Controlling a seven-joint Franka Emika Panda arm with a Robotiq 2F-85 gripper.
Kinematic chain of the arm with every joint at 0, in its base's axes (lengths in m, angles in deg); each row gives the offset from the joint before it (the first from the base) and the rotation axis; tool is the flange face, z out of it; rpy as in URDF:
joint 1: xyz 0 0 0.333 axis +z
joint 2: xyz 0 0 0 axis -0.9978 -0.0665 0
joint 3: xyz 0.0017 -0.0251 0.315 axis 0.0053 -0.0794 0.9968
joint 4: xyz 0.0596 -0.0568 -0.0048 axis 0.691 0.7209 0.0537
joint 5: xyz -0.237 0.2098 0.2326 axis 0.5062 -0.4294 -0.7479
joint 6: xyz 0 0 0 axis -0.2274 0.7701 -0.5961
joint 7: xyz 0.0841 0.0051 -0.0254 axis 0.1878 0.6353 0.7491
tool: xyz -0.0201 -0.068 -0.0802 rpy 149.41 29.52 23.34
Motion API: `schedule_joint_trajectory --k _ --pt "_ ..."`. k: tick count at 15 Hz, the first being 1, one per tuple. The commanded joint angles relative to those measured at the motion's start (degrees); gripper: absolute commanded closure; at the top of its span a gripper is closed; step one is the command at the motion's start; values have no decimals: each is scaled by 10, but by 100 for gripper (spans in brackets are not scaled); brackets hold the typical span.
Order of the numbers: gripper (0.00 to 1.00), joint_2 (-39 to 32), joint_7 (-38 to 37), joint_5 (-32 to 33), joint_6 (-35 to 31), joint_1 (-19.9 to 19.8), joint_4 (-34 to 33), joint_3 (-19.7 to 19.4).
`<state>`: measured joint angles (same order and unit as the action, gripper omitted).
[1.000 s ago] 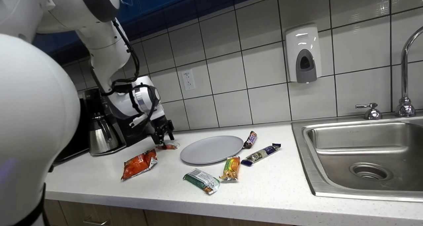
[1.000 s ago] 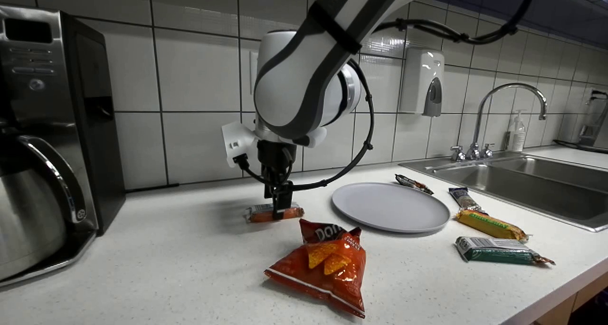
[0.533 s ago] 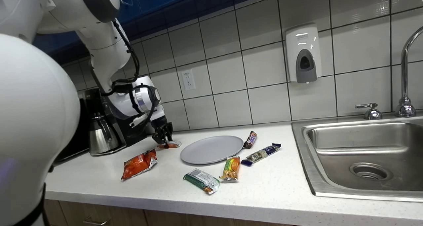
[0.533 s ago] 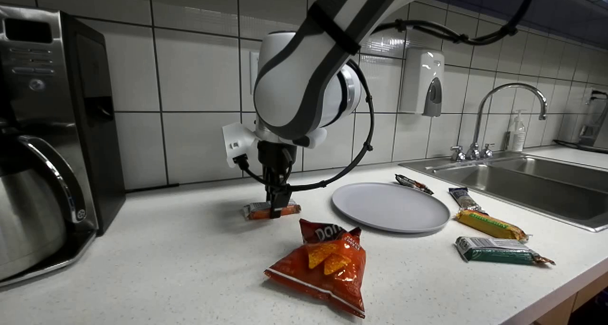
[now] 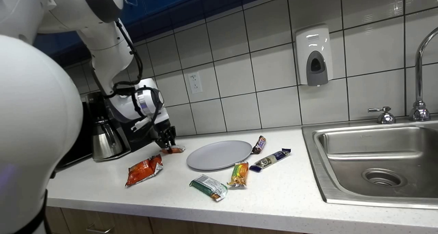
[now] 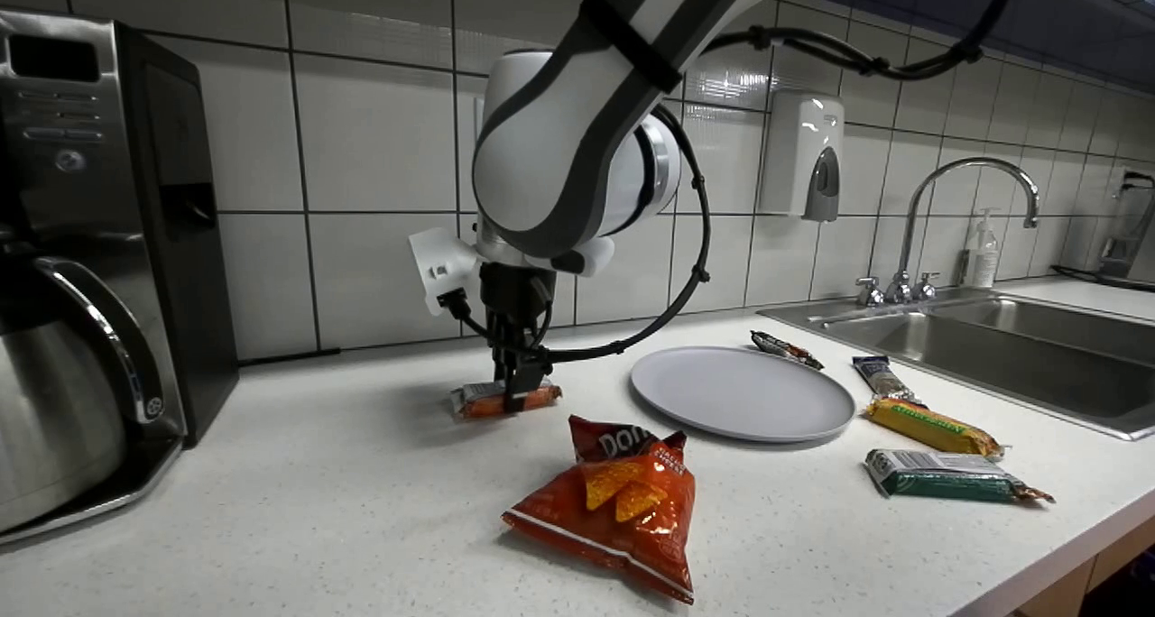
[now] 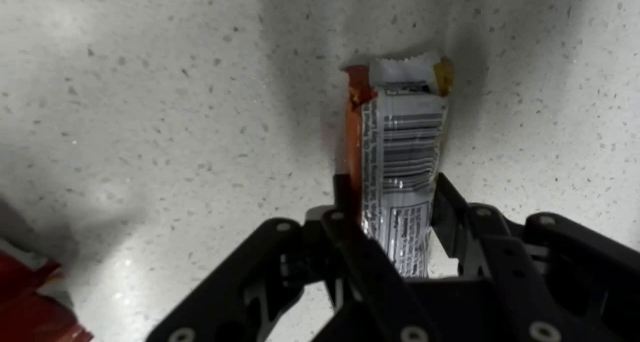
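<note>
The end effector (image 7: 392,202) is narrowed onto the orange-and-white snack bar (image 7: 407,147); its two fingers bear on opposite long sides of the wrapper; the barcode faces up. The snack bar is at or just above the worktop (image 6: 316,509); contact with the surface cannot be confirmed. In both exterior views, the round grey plate (image 5: 219,155) lies to the right of the snack bar, apart from it; the red Doritos bag (image 6: 618,522) lies near the snack bar, also apart. Four further wrapped bars lie near the plate: dark (image 5: 259,145), blue-and-silver (image 5: 270,159), yellow (image 6: 934,426) and green (image 5: 208,186); the coffee maker (image 6: 153,265) stands at left; the steel sink (image 5: 320,165) is at right.
</note>
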<state>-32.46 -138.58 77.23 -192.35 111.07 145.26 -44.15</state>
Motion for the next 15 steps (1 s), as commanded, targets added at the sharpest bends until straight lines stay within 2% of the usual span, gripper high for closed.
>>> schedule_joint_trajectory --k 1,4,15 --pt "84 38 49 -16 16 -15 25 23" --pt "84 57 73 -16 36 -15 36 24" --pt "84 121 114 3 174 -24 76 19"
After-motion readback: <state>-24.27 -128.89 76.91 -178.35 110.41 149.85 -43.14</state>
